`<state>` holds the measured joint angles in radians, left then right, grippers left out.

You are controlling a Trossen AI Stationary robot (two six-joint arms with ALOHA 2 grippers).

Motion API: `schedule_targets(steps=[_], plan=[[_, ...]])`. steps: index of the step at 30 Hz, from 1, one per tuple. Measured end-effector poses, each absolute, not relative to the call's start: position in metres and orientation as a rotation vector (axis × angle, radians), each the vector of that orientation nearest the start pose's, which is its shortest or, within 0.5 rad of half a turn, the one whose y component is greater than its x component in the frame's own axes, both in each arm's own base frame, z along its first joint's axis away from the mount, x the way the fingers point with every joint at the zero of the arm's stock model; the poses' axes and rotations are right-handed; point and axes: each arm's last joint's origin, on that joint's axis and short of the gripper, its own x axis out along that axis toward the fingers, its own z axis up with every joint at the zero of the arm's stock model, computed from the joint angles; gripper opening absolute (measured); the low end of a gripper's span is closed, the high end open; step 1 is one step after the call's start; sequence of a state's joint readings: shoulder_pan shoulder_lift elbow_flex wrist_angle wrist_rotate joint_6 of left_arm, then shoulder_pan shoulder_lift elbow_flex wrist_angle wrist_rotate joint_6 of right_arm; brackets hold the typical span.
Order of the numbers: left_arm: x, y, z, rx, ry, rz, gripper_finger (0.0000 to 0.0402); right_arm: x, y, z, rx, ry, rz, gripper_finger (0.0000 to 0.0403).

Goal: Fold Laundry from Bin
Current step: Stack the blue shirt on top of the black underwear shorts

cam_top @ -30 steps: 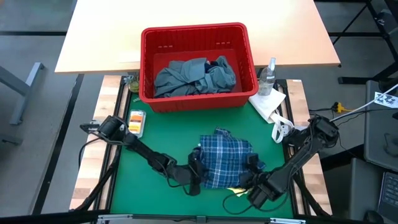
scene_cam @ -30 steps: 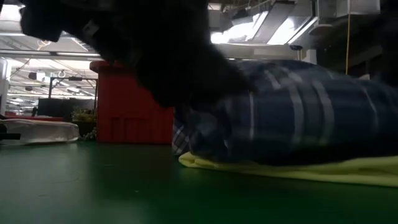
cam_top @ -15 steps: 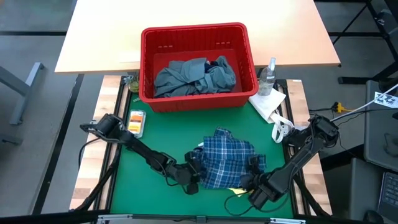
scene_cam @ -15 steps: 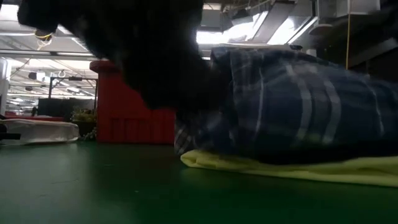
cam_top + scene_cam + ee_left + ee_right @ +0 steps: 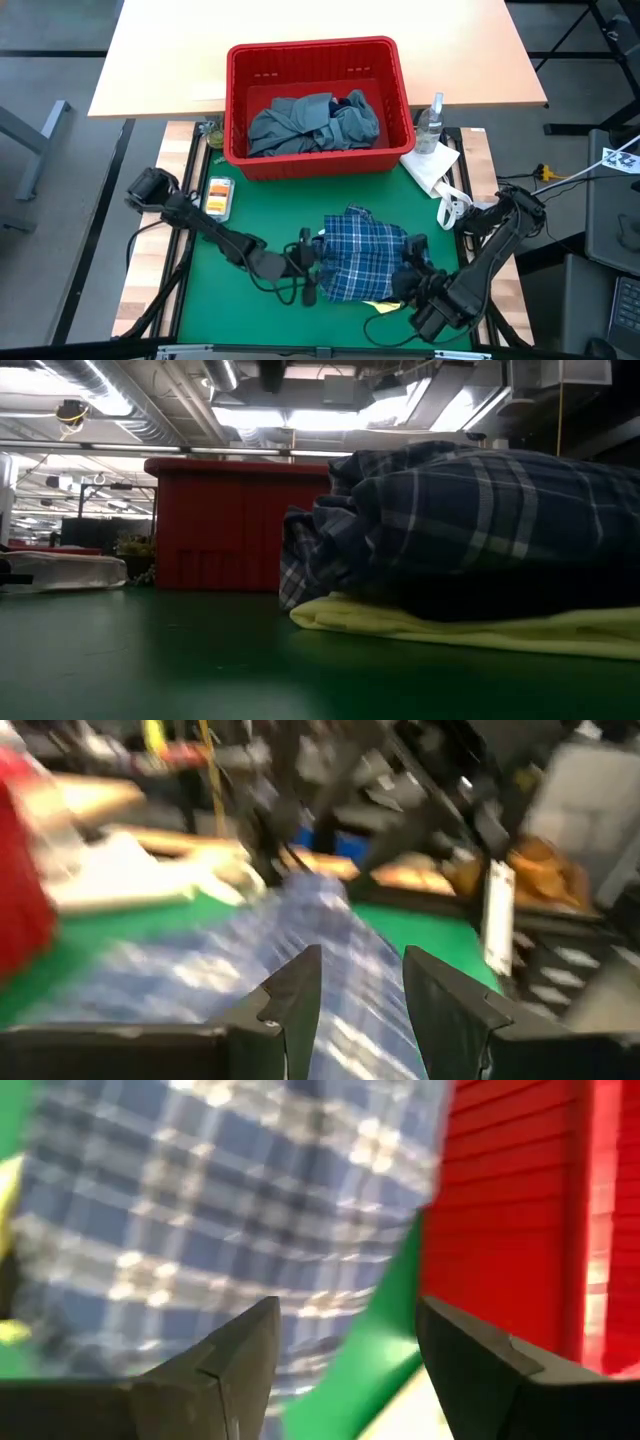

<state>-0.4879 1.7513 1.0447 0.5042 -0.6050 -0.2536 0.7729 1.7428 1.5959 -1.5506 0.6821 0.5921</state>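
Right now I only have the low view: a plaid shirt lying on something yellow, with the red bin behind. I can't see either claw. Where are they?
Observer: From above, the left claw is at the left edge of the plaid shirt, and the right claw is at its right edge.
Operator: Is either one gripping it?
Observer: No. Both wrist views show open fingers with nothing between them.
Operator: Is anything left in the bin?
Observer: Yes. The bin holds a crumpled grey-blue garment with a dark navy one beside it.
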Motion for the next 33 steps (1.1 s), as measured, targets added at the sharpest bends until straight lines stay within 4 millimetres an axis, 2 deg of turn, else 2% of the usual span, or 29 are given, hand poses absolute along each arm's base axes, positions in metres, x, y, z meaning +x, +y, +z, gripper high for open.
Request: schedule_targets(steps=[4,9,13,22,29,33], plan=[[0.358,-0.143,0.237,-0.094,0.086,0.177,0.0137,0.236,0.191,0.298,-0.653,1.162,-0.344,0.0234],[0.372,-0.111,0.231,-0.091,0.111,0.211,0.0137,0.246,0.176,0.291,-0.688,1.226,-0.35,0.0234],[0.38,-0.093,0.221,-0.084,0.152,0.206,0.0137,0.253,0.16,0.281,-0.681,1.273,-0.402,0.0234],[0.387,-0.069,0.177,-0.003,0.396,0.296,0.0137,0.263,0.135,0.231,-0.538,1.382,-0.424,0.0234],[0.389,-0.055,0.144,0.041,0.545,0.339,0.0137,0.262,0.129,0.193,-0.432,1.387,-0.394,0.0234],[0.387,-0.054,0.136,0.056,0.598,0.345,0.0137,0.258,0.128,0.178,-0.356,1.384,-0.403,0.0234]])
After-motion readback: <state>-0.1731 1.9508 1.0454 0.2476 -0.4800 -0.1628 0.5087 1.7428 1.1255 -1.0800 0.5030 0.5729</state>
